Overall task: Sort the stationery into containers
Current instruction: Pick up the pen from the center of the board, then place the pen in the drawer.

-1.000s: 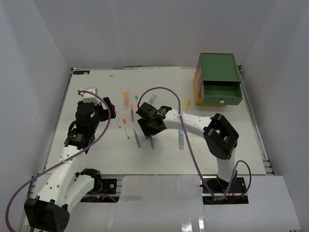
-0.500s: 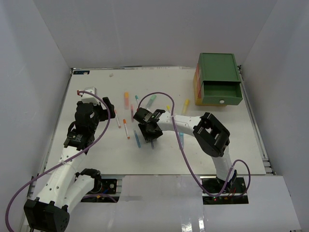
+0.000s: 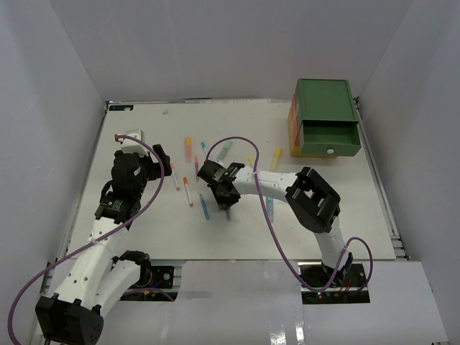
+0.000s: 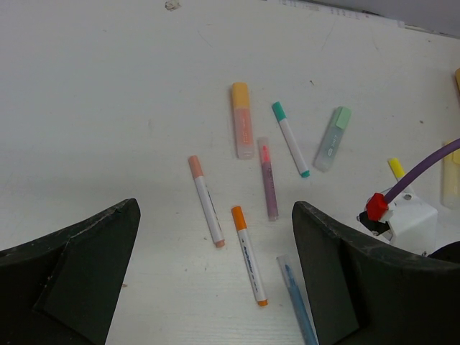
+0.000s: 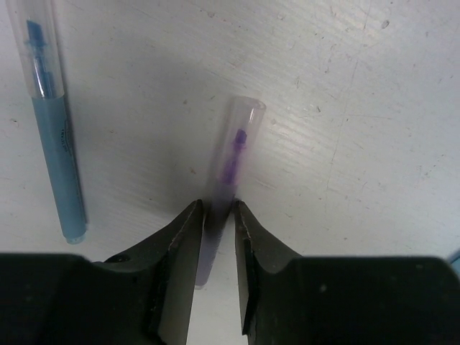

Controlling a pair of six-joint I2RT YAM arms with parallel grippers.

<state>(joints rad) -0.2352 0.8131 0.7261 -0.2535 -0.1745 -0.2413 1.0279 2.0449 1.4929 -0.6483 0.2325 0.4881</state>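
Right gripper [image 5: 218,208] lowered, wrist pitched down, now closing on purple pen [image 5: 237,154]; left gripper [image 4: 215,215] spread wide.

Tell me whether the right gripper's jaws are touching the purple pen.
Not touching yet. The right wrist view shows the right gripper with its jaws on both sides of the purple pen, a gap still showing.

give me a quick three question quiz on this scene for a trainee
1. True or false: the left pincer is shut on a marker.
2. Which one sits between the fingers of the right pincer? A blue pen, B purple pen, C orange pen.
3. What colour is the topmost container?
Key: 1 false; 2 B; 3 green.
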